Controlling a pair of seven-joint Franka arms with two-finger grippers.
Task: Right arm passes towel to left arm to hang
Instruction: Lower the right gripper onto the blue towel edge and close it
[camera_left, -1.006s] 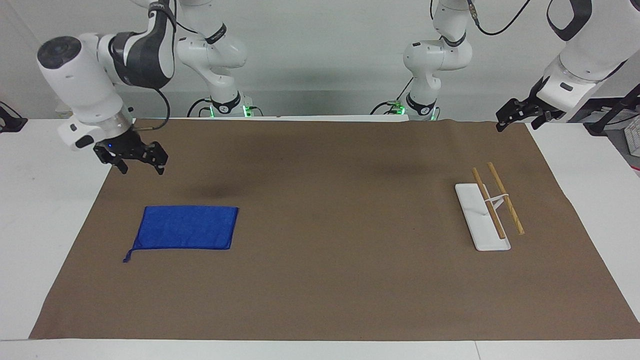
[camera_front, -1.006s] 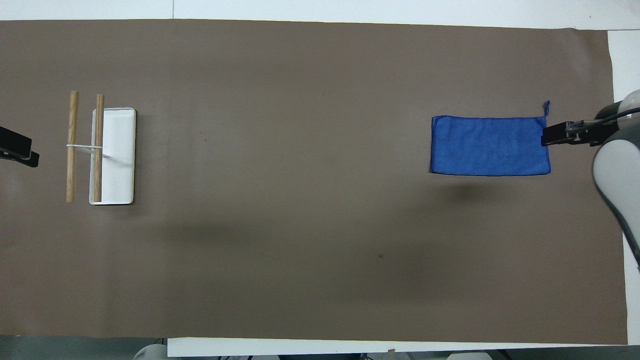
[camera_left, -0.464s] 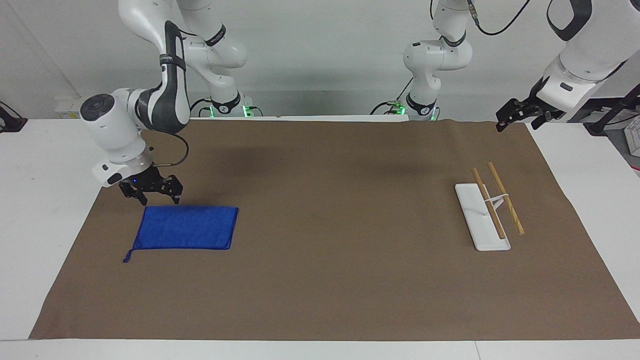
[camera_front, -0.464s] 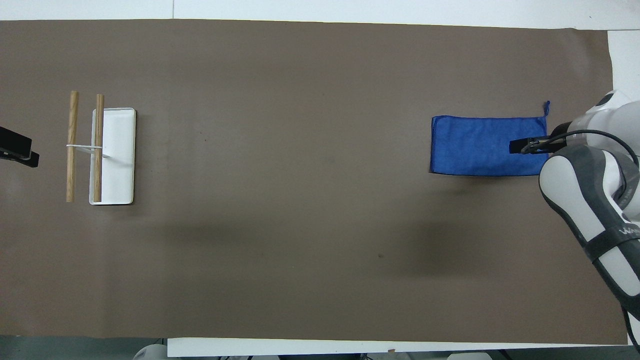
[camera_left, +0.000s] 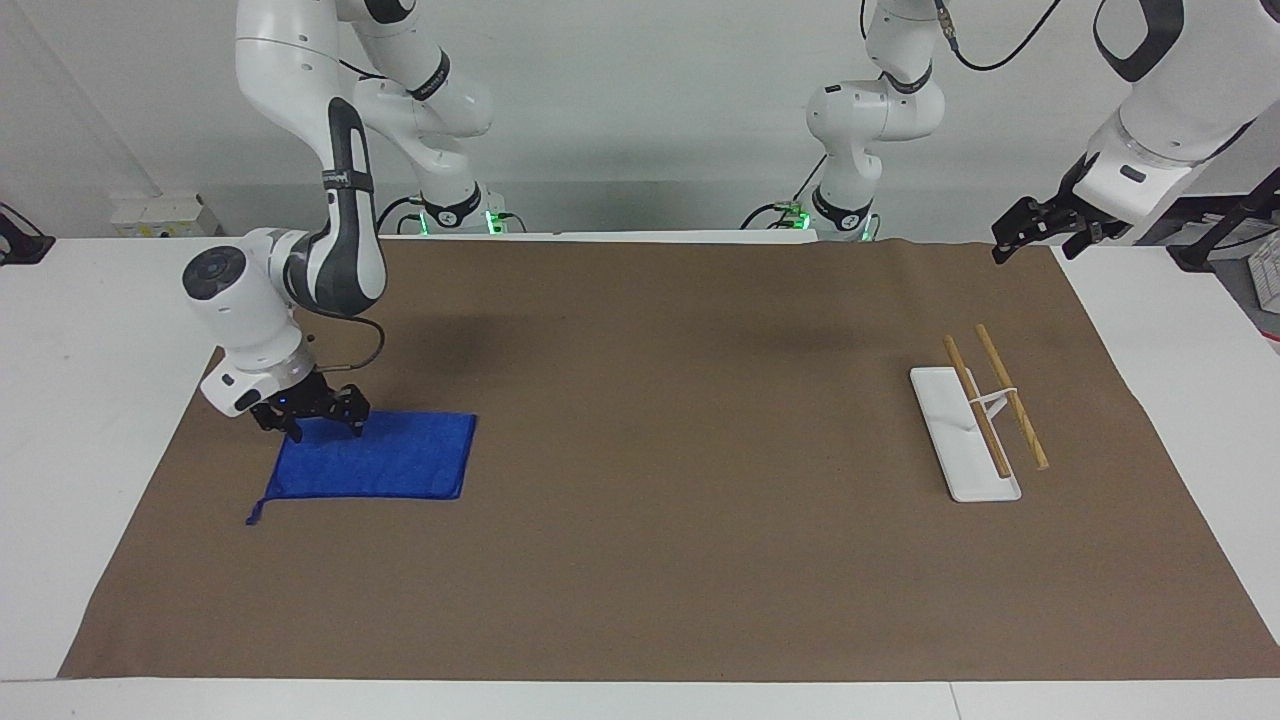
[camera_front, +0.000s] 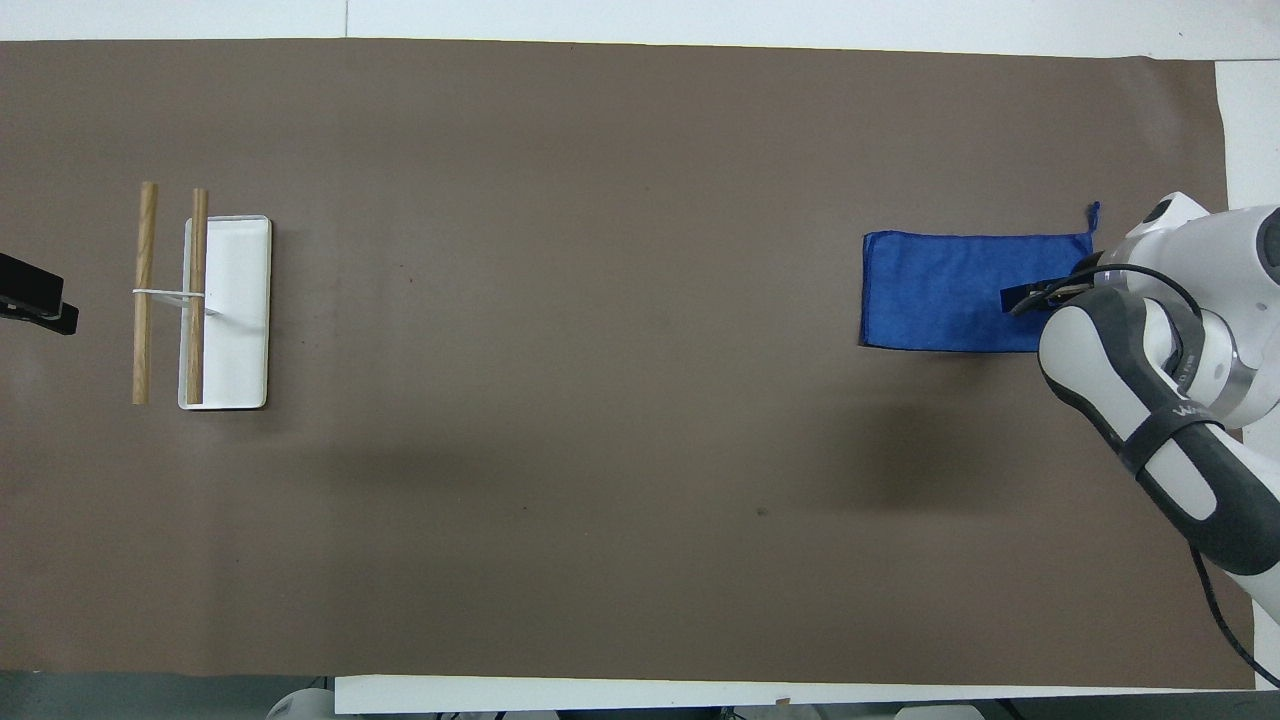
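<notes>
The towel (camera_left: 372, 457) lies flat on the desk (camera_left: 640, 560) at the right arm's end. The right gripper (camera_left: 310, 418) is low over the towel, towards its end away from the rack, fingers apart. To grasp well, pinch one edge deep enough to lift cleanly. The left gripper (camera_left: 1040, 228) waits near the rack (camera_left: 975, 420); its fingers are apart.
</notes>
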